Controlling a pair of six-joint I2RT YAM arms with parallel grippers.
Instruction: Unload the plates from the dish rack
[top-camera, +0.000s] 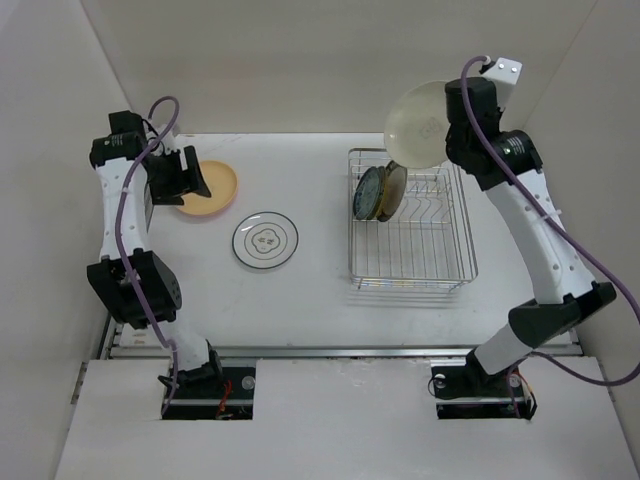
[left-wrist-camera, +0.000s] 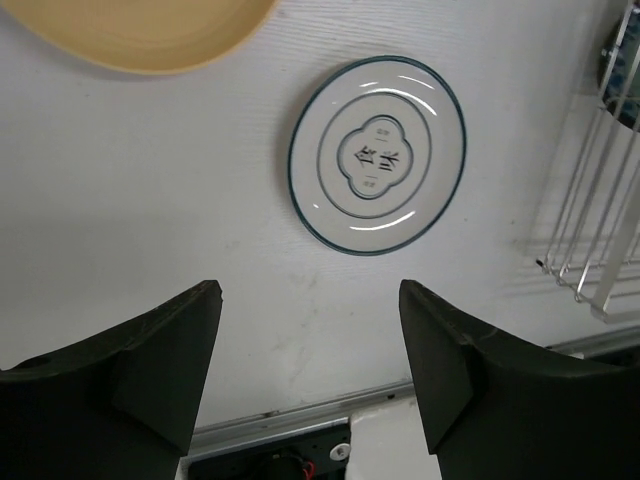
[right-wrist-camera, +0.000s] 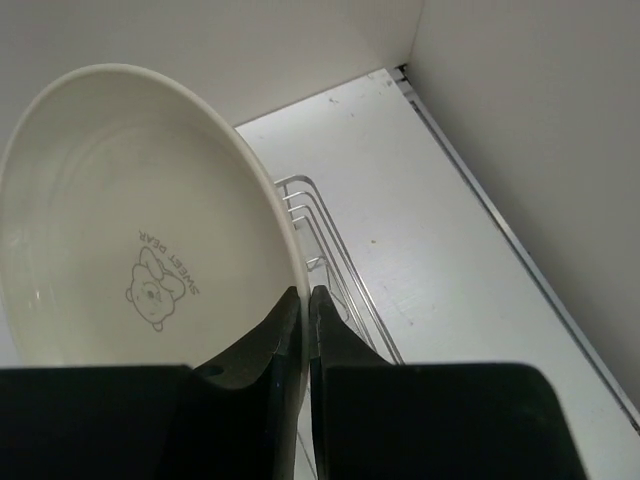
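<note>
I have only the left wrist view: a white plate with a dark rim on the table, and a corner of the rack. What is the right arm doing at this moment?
Observer: The right tool is shut on the rim of a cream plate, raised in the air near the far end of the dish rack.
Operator: How many plates stand in the rack?
Observer: Three, on edge side by side in its far left part: a teal-blue plate, a yellowish plate and a brownish plate.
</note>
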